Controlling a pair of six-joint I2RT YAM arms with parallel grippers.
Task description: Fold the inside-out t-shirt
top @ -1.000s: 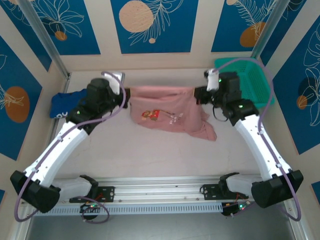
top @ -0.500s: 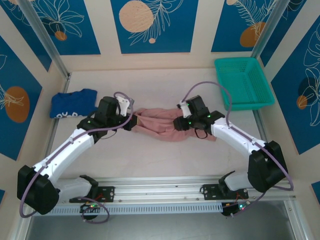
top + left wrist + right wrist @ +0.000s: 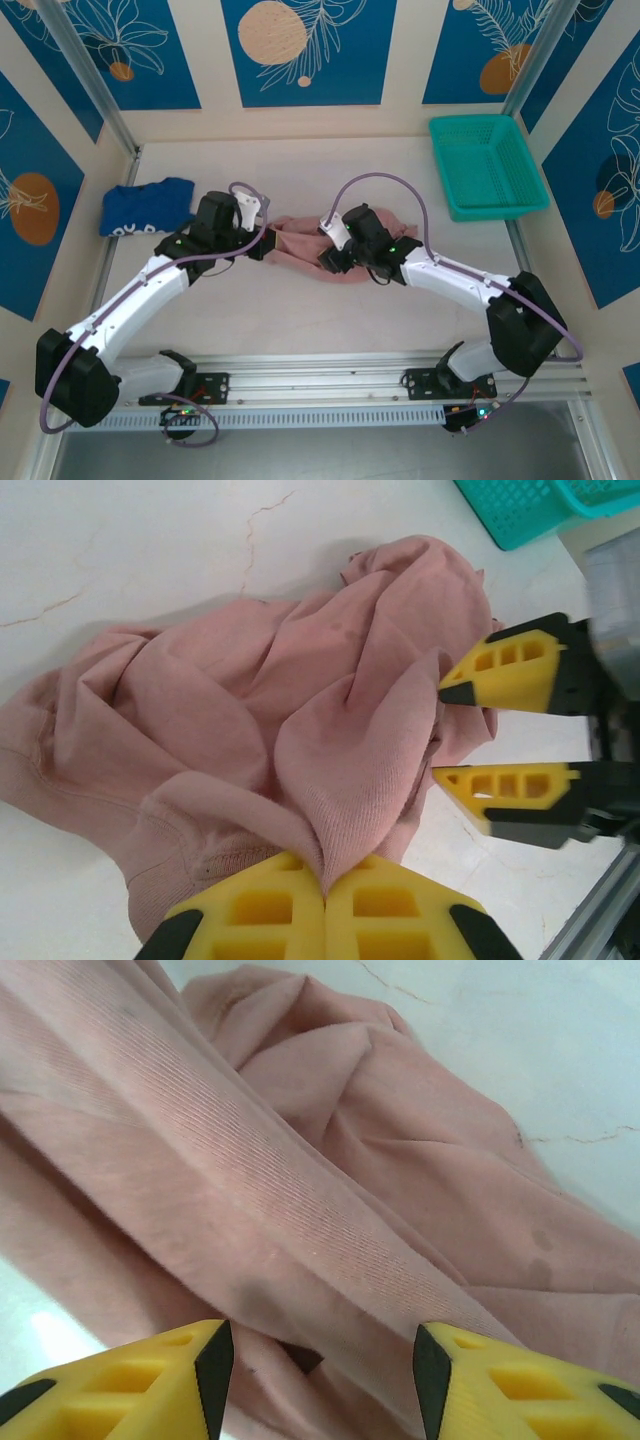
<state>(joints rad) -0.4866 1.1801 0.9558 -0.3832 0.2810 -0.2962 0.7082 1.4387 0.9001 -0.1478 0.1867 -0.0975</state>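
**Top external.** The pale, veined counter (image 3: 300,165) is enclosed by cream walls carrying blue leaf-print panels (image 3: 300,50). A teal basket (image 3: 478,119) stands at the far right corner. A royal-blue garment (image 3: 145,205) lies at the far left. The dusty-pink t-shirt (image 3: 295,238) lies bunched at mid-counter, between my 2 arms. Both arms reach inward and low, elbows out. My left fingers (image 3: 268,247) meet the shirt's left end and my right fingers (image 3: 325,260) sit low over its middle, the 2 wrists near each other.

**Left wrist.** My left fingers (image 3: 280,905) are pressed together on a raised fold of the t-shirt (image 3: 300,690), which rumples away across the counter (image 3: 150,540). Beyond the heap my right fingers (image 3: 500,670) stand apart, the upper tip touching the cloth. A corner of the basket (image 3: 530,505) shows at the upper right.

**Right wrist.** My right fingers (image 3: 170,1370) are spread to a middling gap, low over a ribbed ridge of the t-shirt (image 3: 330,1190) that runs between them. Whether they touch it I cannot tell. Bare counter (image 3: 520,1040) shows at the upper right.
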